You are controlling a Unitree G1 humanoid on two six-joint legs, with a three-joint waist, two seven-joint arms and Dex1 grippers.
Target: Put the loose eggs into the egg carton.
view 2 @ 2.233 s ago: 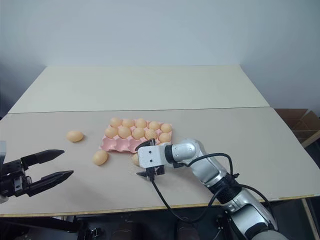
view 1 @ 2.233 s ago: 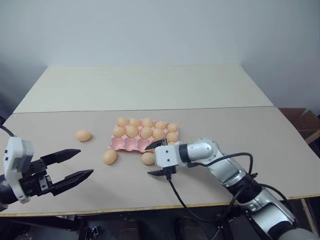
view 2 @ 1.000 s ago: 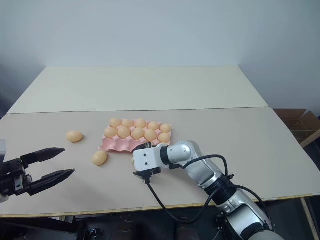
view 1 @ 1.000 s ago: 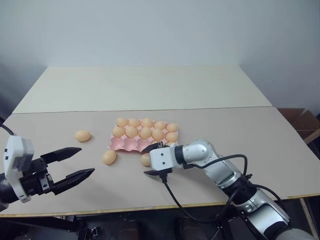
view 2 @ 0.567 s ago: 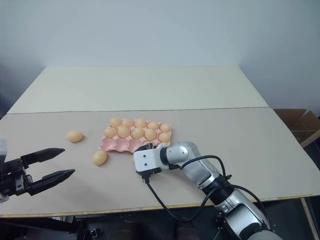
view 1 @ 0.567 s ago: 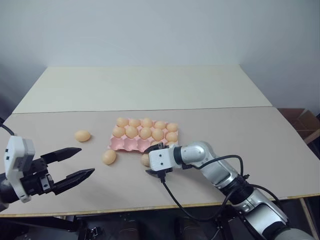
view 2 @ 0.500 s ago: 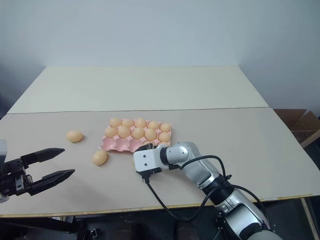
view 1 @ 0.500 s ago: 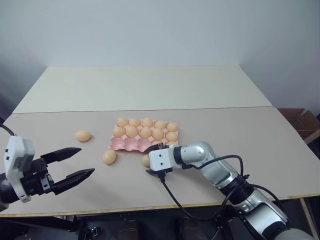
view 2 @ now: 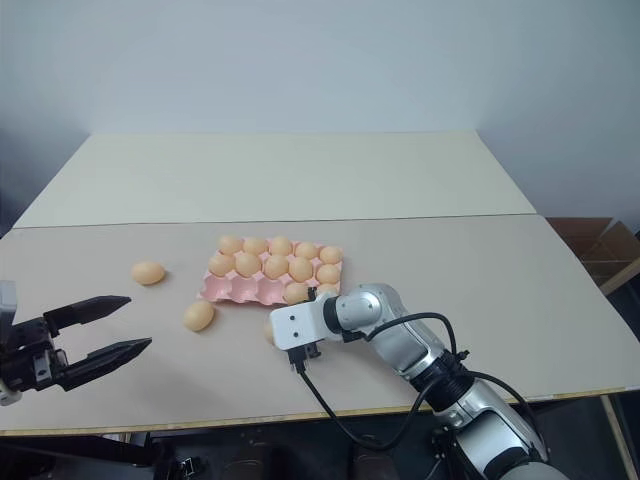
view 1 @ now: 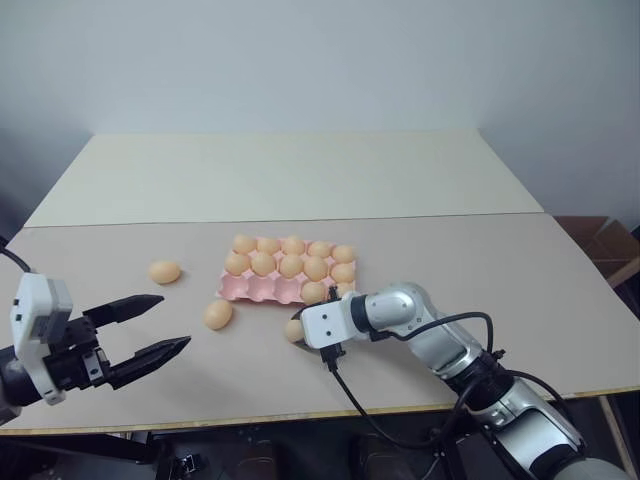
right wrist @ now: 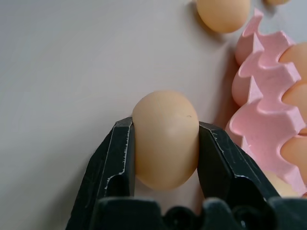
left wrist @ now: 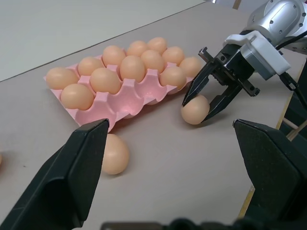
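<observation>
The right gripper (right wrist: 165, 143) has its two black fingers pressed against either side of a loose egg (right wrist: 165, 139), clamping it just off the near edge of the pink egg carton (view 1: 262, 290), low over the tan table (view 1: 480, 270). From the left wrist view the egg (left wrist: 195, 109) sits between the finger tips right at the table surface; whether it touches the table I cannot tell. The left gripper (view 1: 150, 325) hangs well to the left of the carton, nearer the table's front edge, its fingers spread wide with nothing between them. A second loose egg (view 1: 218, 314) lies on the table just beside the carton's near left corner, and a third egg (view 1: 165, 271) lies farther to the left of the carton, apart from it. The carton itself holds eggs in its two far rows, with several near cups showing bare pink.
</observation>
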